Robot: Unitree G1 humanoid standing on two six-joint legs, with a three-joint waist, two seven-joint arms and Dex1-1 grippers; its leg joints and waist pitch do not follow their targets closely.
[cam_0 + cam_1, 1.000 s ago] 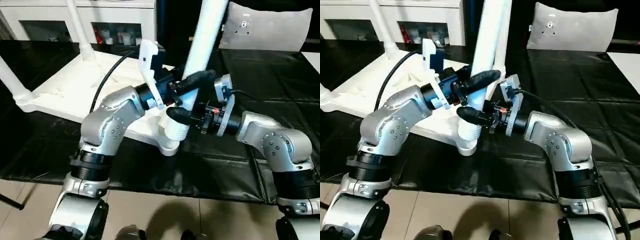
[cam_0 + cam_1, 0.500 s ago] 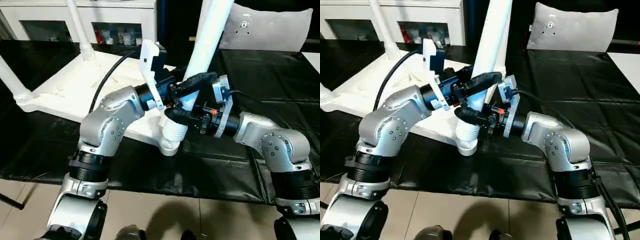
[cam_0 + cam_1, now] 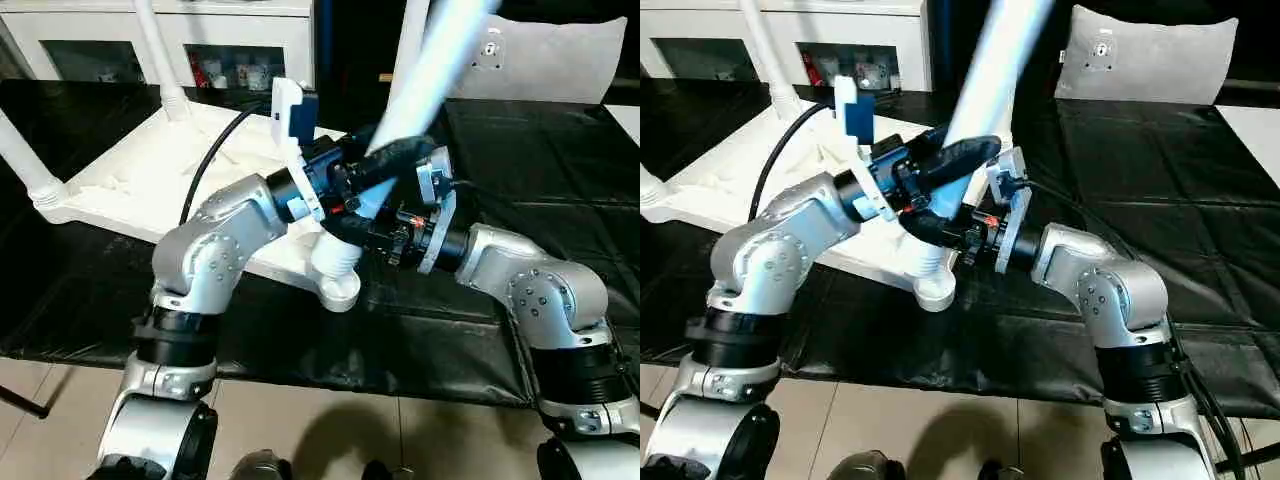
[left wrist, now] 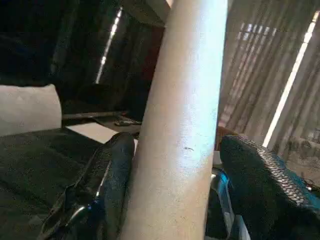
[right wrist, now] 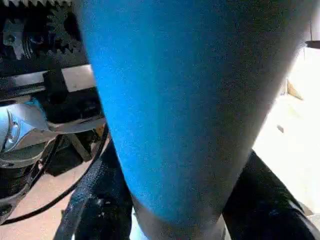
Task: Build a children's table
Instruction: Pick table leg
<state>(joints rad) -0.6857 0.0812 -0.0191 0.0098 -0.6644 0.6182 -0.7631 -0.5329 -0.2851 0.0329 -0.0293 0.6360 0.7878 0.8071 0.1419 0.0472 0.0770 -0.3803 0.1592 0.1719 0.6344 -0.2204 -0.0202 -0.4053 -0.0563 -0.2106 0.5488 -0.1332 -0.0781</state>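
The children's table top (image 3: 150, 170) lies upside down on the black-covered bench. Three white legs (image 3: 155, 55) (image 3: 25, 160) stand in its far and left sockets. A fourth leg (image 3: 435, 70) leans to the right, with its ribbed end at the near corner socket (image 3: 340, 292). My left gripper (image 3: 385, 190) is open around this leg. In the left wrist view one finger (image 4: 117, 170) touches the leg and the other stands a little off it. Lower down, my right gripper (image 3: 372, 232) is shut on the same leg (image 5: 175, 100), a finger on each side.
A white cabinet with glass doors (image 3: 200, 50) stands behind the bench. A flat pale board (image 3: 560, 55) lies at the back right. The black cover (image 3: 540, 150) stretches bare to the right. The bench's front edge (image 3: 350, 385) runs just below my arms, with tiled floor beneath.
The fourth leg's top has swung to the right. My left gripper's fingers have spread apart. My right gripper has moved in to the left and closed on the leg.
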